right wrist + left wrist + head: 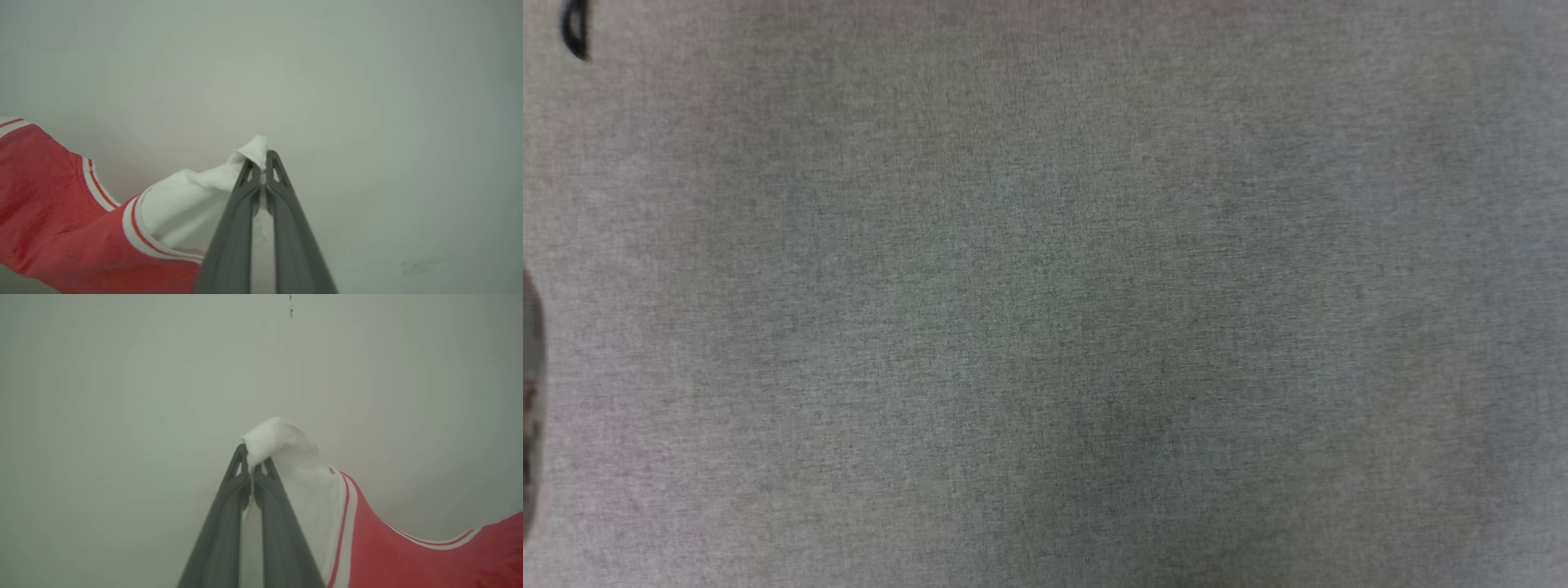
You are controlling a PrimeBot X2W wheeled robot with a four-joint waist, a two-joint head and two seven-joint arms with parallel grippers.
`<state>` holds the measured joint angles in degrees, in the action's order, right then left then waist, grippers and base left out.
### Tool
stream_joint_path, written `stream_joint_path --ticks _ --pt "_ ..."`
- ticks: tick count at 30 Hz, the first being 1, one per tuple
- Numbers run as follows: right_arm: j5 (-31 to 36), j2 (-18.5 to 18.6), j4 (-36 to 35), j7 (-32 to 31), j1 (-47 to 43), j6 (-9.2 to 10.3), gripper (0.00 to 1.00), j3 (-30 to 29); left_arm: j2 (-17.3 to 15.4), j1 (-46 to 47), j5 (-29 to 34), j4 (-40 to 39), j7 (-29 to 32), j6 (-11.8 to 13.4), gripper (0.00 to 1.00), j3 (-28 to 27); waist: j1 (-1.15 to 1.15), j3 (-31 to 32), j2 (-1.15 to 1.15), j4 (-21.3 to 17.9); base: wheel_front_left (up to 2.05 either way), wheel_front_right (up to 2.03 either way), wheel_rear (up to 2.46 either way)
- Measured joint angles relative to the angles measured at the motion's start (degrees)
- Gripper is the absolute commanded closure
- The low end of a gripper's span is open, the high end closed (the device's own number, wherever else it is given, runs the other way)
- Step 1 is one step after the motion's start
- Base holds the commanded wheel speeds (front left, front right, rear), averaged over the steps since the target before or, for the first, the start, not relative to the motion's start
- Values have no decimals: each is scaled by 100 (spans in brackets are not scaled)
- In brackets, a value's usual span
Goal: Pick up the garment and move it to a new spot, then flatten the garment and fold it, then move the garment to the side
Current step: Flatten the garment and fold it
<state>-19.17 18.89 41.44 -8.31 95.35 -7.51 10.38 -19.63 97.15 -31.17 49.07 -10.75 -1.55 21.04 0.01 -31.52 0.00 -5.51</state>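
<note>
Dark fingers of the left gripper (254, 457) rise from the bottom of the left wrist view. They are pressed together at the tips on a bunched corner of white sleeve (282, 437). Right gripper (261, 157) matches it in the right wrist view: jaws drawn narrow, a fold of the other white sleeve (192, 200) pinched between the tips. Neither pair of fingers shows a gap beyond the thickness of cloth.

Garment (392, 555) located: the red body with striped trim hangs between the two grippers. It sags in a curve away from each pinch, against a plain pale grey background (388, 102). Whether its lower part touches the bench cannot be told.

Assessment: a grip at each sleeve spreads the shirt across its width. That suits carrying it to a new spot and laying it flat. Thin pinches near the cloth edge are judged liable to slip if the arms pull apart too hard.

Head view: grey woven bench surface, a small dark mark (574, 31) at upper left, and a blurred shape (529, 400) at the left edge, not identifiable.
</note>
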Motion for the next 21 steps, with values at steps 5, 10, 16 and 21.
stream_joint_path --ticks 5,10,16,21 --pt "-204 -31 517 79 -19 0 100 407 131 -318 -186 328 -14 -99 100 -11 0 -219 0 57 0 0 0" --pt "-561 -85 989 222 -410 0 100 733 261 -771 -331 645 -166 -205 100 -48 0 -217 0 127 0 0 0" --pt "-1114 -99 1185 444 -1538 1 100 1107 434 -1810 -563 854 -358 -378 100 -123 -1 167 0 191 0 0 0" --pt "-1669 -12 913 635 -3158 0 100 1430 483 -3461 -694 682 -414 -478 100 -232 -1 850 0 253 0 0 0"
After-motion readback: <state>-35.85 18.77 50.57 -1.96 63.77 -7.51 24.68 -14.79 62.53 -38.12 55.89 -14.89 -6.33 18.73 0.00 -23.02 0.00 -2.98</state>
